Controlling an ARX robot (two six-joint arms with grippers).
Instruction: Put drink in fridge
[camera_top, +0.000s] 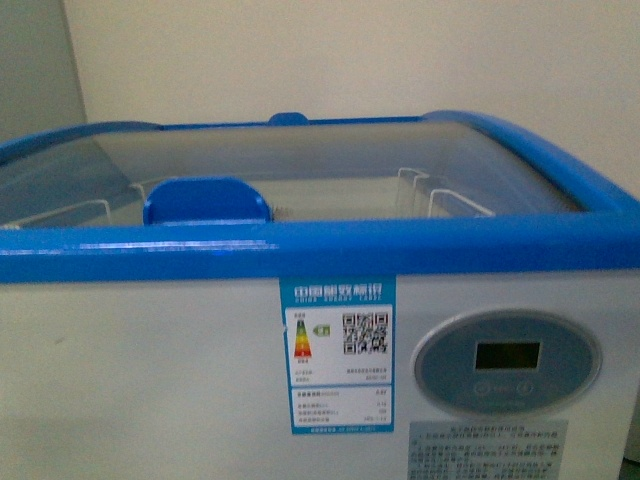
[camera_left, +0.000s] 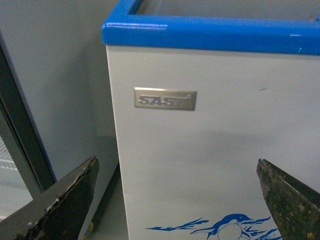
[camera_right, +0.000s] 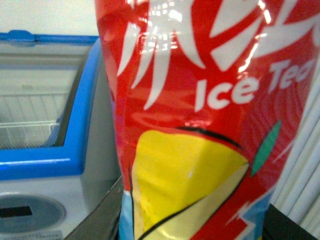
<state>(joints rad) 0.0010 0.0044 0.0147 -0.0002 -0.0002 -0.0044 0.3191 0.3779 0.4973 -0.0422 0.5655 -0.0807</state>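
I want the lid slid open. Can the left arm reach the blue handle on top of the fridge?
Probably not yet: its open jaws face the fridge's front wall, below the blue rim; the handle sits on top.

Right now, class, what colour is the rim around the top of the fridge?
Bright blue. The fridge rim shows best in the front view.

"SAST" on the metal badge (camera_left: 165, 99) of the fridge (camera_left: 225, 160); white "Ice Tea" on the drink (camera_right: 200, 150)
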